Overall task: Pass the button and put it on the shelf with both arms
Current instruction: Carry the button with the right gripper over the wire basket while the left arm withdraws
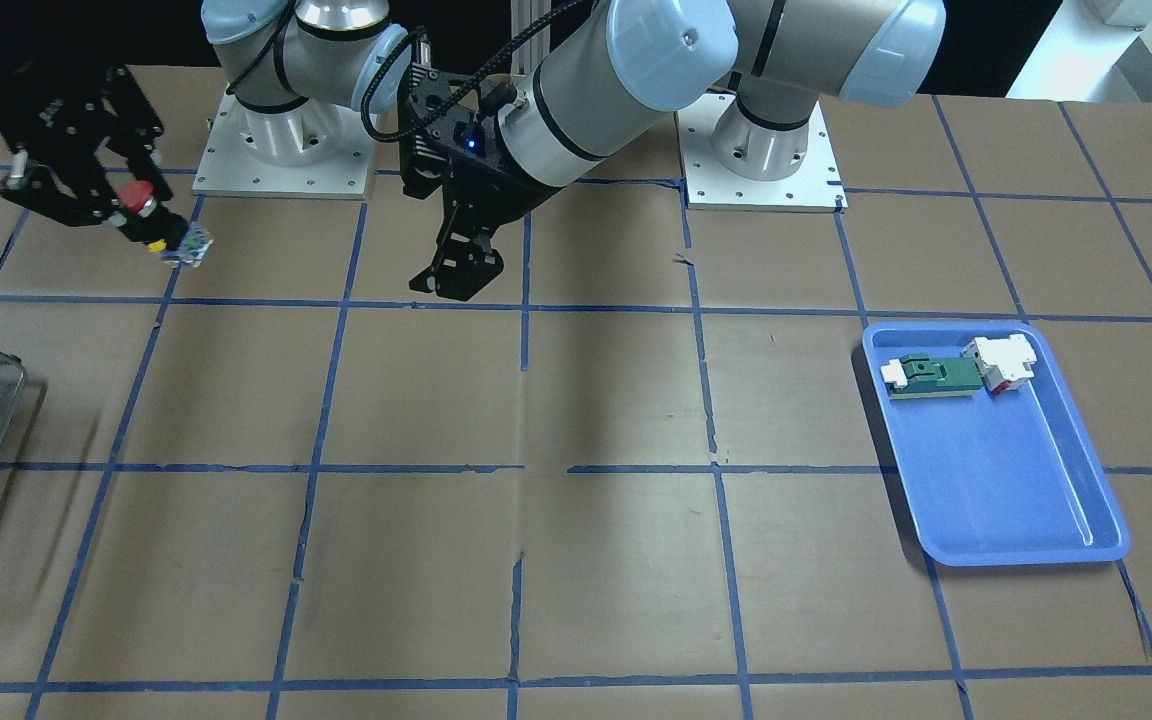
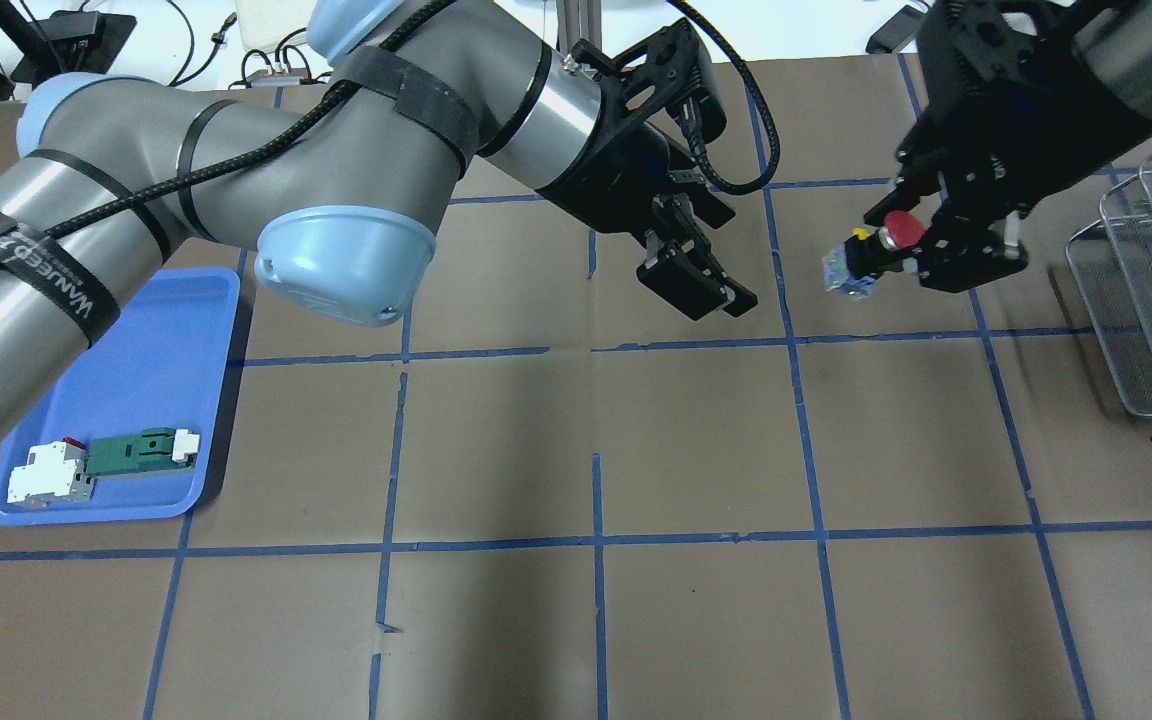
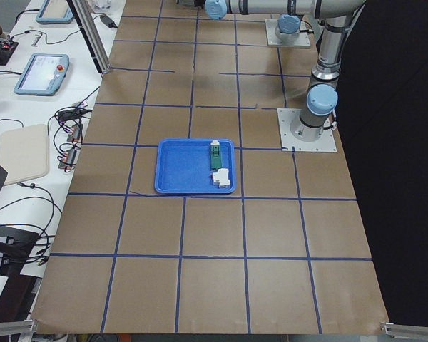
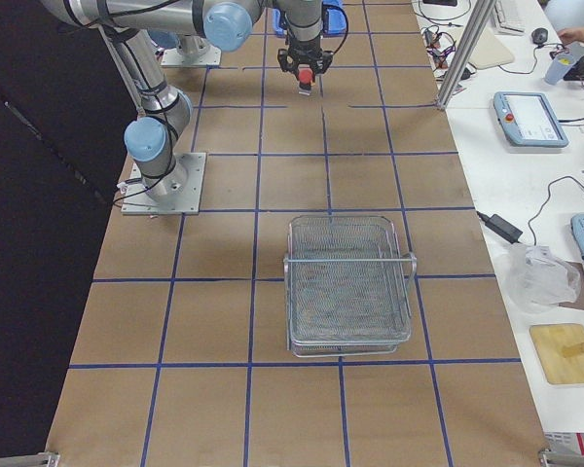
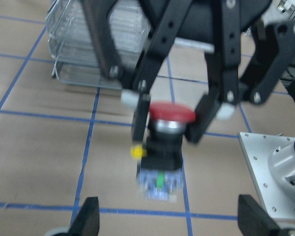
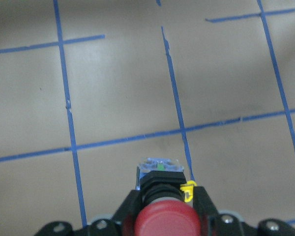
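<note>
My right gripper point(image 2: 898, 252) is shut on the button point(image 2: 866, 258) and holds it above the table, red cap toward the gripper and clear base pointing out. The same grip shows in the front view, where the right gripper point(image 1: 136, 212) holds the button point(image 1: 158, 232). In the left wrist view the fingers point(image 5: 140, 115) clamp the black body under the red cap point(image 5: 171, 111). My left gripper point(image 2: 711, 295) is open and empty, a short way from the button, facing it. The wire shelf point(image 2: 1151, 290) stands beyond the right gripper, at the table's end.
A blue tray point(image 2: 136, 360) on the left arm's side holds a green-and-white block point(image 2: 141, 450) and a white block with red point(image 2: 48, 478). The brown table carries a blue tape grid. Both arm bases point(image 1: 761, 150) stand at the back edge.
</note>
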You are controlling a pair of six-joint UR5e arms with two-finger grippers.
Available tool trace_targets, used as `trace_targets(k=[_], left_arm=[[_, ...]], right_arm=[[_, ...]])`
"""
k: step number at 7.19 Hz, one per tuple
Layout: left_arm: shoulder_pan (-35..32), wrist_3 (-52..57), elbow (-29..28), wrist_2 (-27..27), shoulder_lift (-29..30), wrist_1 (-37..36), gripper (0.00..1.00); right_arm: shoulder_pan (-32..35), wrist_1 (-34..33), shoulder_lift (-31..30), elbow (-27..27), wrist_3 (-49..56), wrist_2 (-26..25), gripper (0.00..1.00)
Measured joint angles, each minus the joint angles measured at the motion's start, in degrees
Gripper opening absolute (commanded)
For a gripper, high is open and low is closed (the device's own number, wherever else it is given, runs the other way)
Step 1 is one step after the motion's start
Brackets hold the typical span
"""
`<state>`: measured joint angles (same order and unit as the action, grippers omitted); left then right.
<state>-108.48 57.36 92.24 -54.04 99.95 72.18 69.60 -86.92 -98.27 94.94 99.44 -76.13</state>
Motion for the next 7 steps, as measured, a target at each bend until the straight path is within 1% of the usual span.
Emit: trace_targets(k=[2,3,5,6,7], left_arm=[[0.9,-2.4,-0.5,-6.9,-1.9,6.9,1.0],[2.1,-7.0,-0.8,-10.3,-2.9,10.5,1.0],[4.0,-18.8,-1.1,-20.1,-5.2,14.5,1.0],[4.6,-23.6,-0.9,-24.2,-6.7,16.0,1.0],[5.5,-30.6,-0.7,-27.6,-8.1,17.2,1.0]], right_arm=[[-7.1,-7.5,2.9,-0.3,1.8,-8.7,0.0],[-9.3,-12.7,5.7,-0.4,3.8,-12.4,0.0],[-13.3,-21.1,12.5,-1.9,7.3,-15.4,0.0],[-14.7,-23.4,16.2,-3.6,8.8,-16.3,0.0],[-16.1,-24.6,19.5,-5.2,9.7,-17.0,0.0]])
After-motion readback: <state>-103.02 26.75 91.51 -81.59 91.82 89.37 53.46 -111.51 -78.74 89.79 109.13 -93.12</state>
